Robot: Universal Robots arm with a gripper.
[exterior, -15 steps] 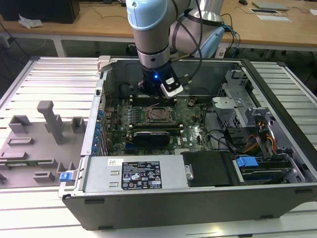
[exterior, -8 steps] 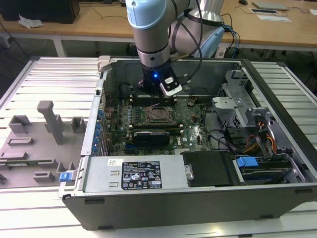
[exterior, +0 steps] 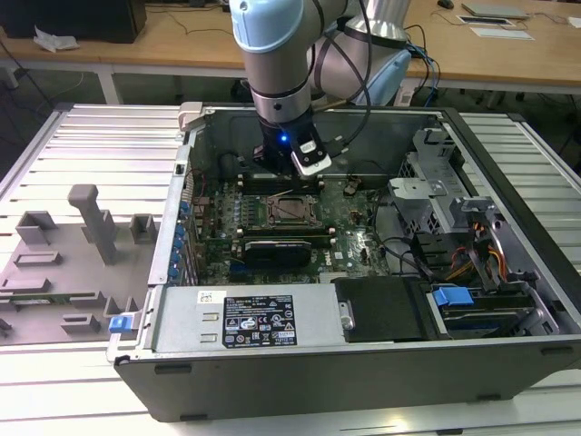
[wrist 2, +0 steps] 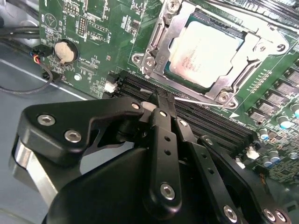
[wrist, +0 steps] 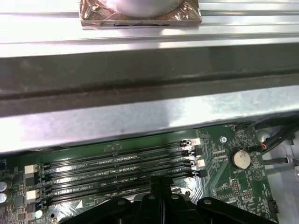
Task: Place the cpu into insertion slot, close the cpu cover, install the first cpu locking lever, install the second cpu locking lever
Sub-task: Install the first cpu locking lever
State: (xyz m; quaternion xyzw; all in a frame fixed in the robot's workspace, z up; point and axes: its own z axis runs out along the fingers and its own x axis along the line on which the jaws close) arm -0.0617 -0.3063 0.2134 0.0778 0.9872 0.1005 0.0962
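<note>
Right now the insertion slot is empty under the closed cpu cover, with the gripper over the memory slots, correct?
Not empty: the second wrist view shows the cpu seated there under the closed cpu cover. The gripper is over the memory slots, as you said.

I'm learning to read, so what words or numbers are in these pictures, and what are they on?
Label on the computer case: print too small to read.
cpu top: faint print, too blurred to read.
Motherboard: white markings, too small to read.
</note>
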